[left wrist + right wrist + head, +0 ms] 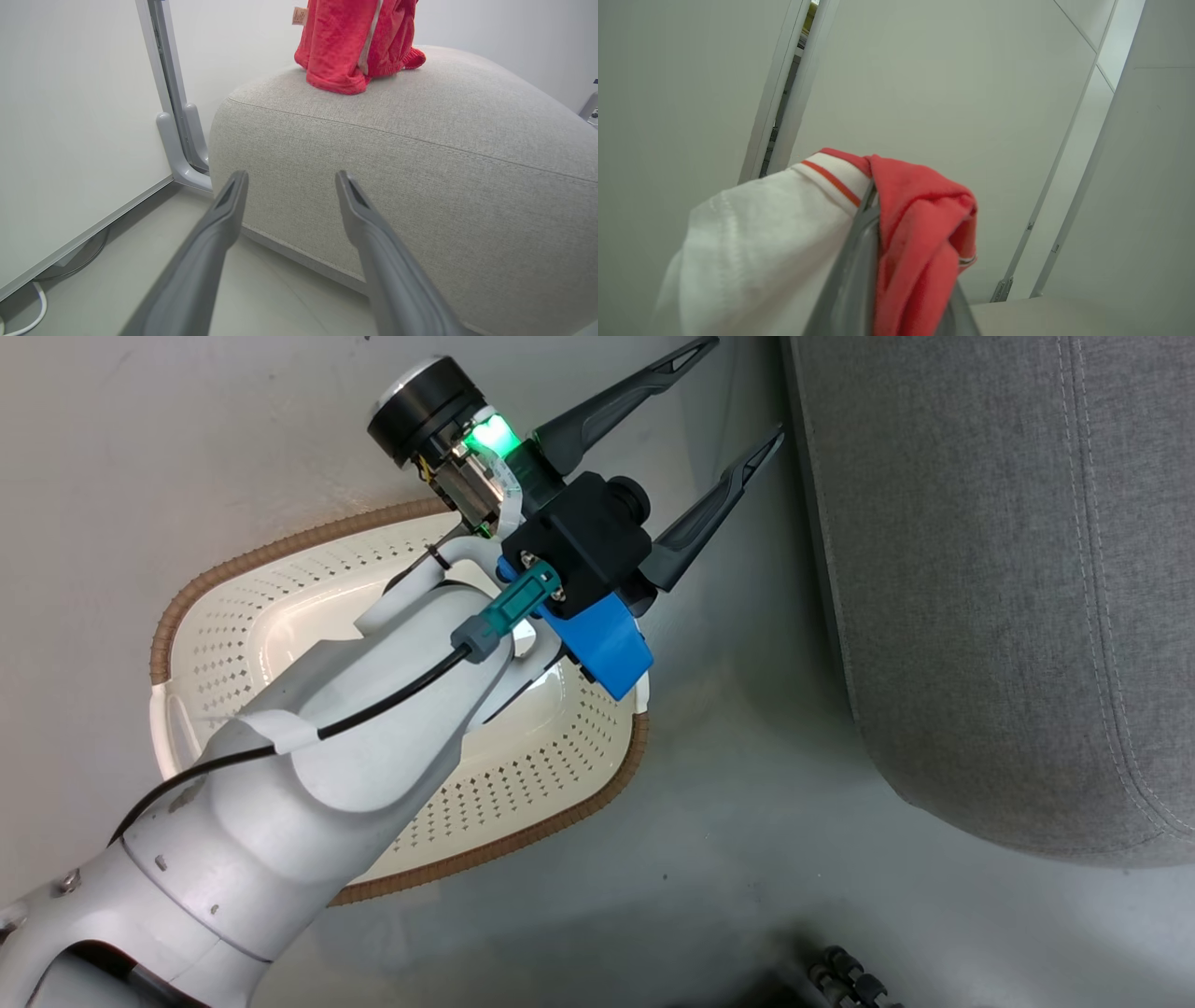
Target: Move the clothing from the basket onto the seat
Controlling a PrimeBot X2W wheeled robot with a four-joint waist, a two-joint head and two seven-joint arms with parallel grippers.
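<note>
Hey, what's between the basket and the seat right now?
In the head view, just bare grey floor between the basket and the seat; the left gripper reaches over that gap, fingers open.

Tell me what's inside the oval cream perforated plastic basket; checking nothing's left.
The oval cream perforated plastic basket looks empty where visible; the white left forearm covers its middle.

Jersey (345, 42) on seat (420, 163); L gripper (290, 176) splayed

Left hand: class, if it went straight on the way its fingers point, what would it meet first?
Probably the seat: the open left hand aims at its upholstered side, below the clothing touching its top. Depth is unclear.
</note>
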